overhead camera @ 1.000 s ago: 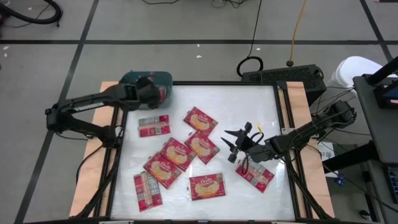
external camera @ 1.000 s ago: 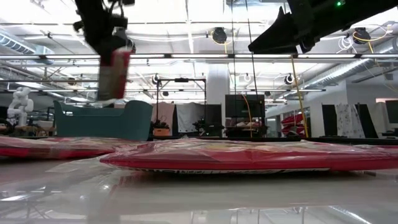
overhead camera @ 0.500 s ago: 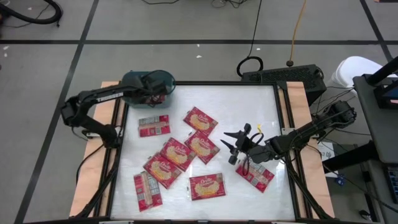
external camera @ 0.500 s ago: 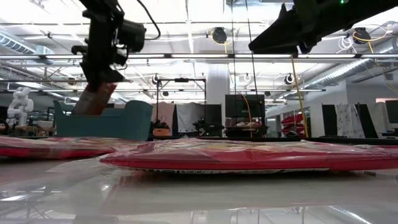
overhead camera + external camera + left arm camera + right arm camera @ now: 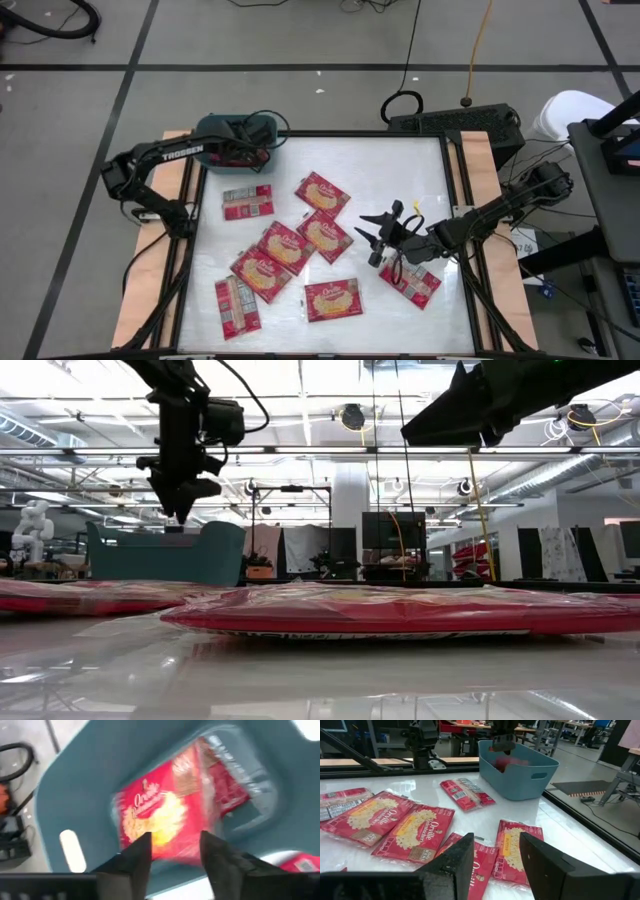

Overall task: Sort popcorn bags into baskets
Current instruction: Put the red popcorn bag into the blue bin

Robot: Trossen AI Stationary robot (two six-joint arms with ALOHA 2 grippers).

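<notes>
The teal basket stands at the table's far left corner. My left gripper hangs open just above it, fingers pointing down, touching nothing. Below it a red popcorn bag lies picture side up inside the basket, beside another bag. Several more popcorn bags lie flat on the white table, among them one near the basket and one near the middle. My right gripper waits open above the table's right half, next to a bag.
Wooden boards and dark rails frame the white table. Loose bags cluster from the middle toward the near left. In the right wrist view the basket stands far off with my left gripper over it.
My left gripper has carried a red bag, hanging below its fingers, a little toward the table's right until it was over the basket. It has lowered and tipped the bag in and let go. The bag now lies inside the basket. My right arm has kept still.
</notes>
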